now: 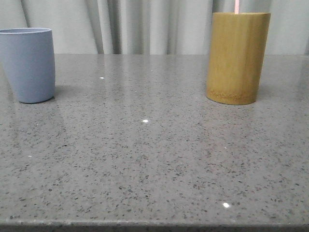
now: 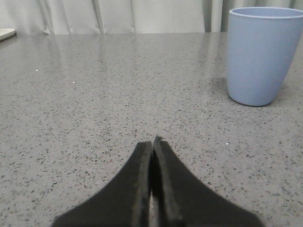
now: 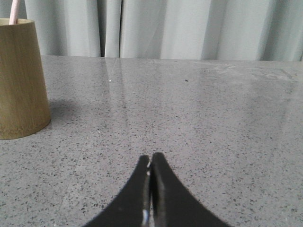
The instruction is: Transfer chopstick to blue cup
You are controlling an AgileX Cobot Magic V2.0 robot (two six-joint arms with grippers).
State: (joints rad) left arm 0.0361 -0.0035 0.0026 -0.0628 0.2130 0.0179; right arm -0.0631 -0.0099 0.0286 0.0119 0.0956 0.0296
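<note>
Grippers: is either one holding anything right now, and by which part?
Nothing. The left gripper and right gripper are shut and empty; the chopstick stands in the bamboo cup.

soft even light, faint glare specks

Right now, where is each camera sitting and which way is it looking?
Front view: low at the table edge, looking forward over the table at the blue cup, the bamboo cylinder and the chopstick poking out of it.
Left wrist view: on the left arm, close above the table; the shut left gripper shows, blue cup ahead.
Right wrist view: on the right arm; the shut right gripper shows, bamboo cylinder ahead.
Shared: front and left wrist both see the blue cup; front and right wrist, the cylinder.
</note>
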